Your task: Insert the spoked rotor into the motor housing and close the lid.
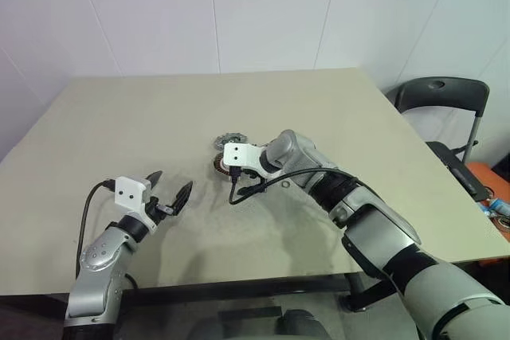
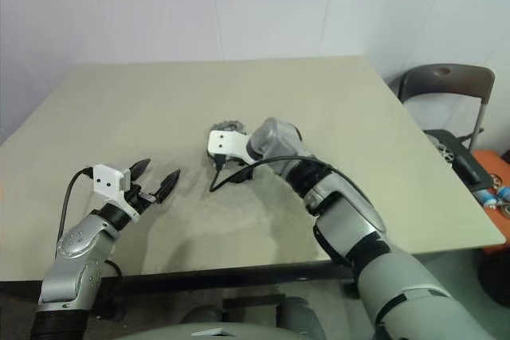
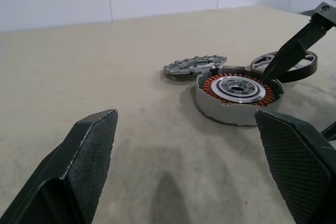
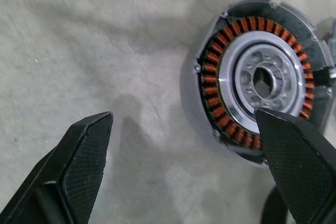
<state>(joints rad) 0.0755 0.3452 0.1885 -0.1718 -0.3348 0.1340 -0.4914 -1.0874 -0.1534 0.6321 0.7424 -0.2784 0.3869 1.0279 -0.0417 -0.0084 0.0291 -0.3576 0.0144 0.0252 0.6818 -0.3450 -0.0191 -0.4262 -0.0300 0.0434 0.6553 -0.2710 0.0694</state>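
The motor housing [image 3: 239, 95], a grey cylinder with copper windings and a silver hub, stands upright near the table's middle. Touching its far side, the notched silver lid [image 3: 194, 65] lies flat. The spoked rotor [image 3: 310, 66], black-rimmed, lies just to the right of the housing and is partly hidden by a finger of my right gripper. My right gripper [image 4: 191, 166] points down over the housing, open and empty, with one fingertip [image 4: 296, 156] above the housing's rim. My left gripper [image 1: 169, 189] hovers level, open and empty, to the left of the parts and nearer to me.
The beige table [image 1: 119, 117] carries the three parts. A black chair [image 1: 442, 97] stands off the table's right side, with small items on an orange surface nearer than it. My right forearm and its cable [image 1: 263, 185] stretch over the table's centre.
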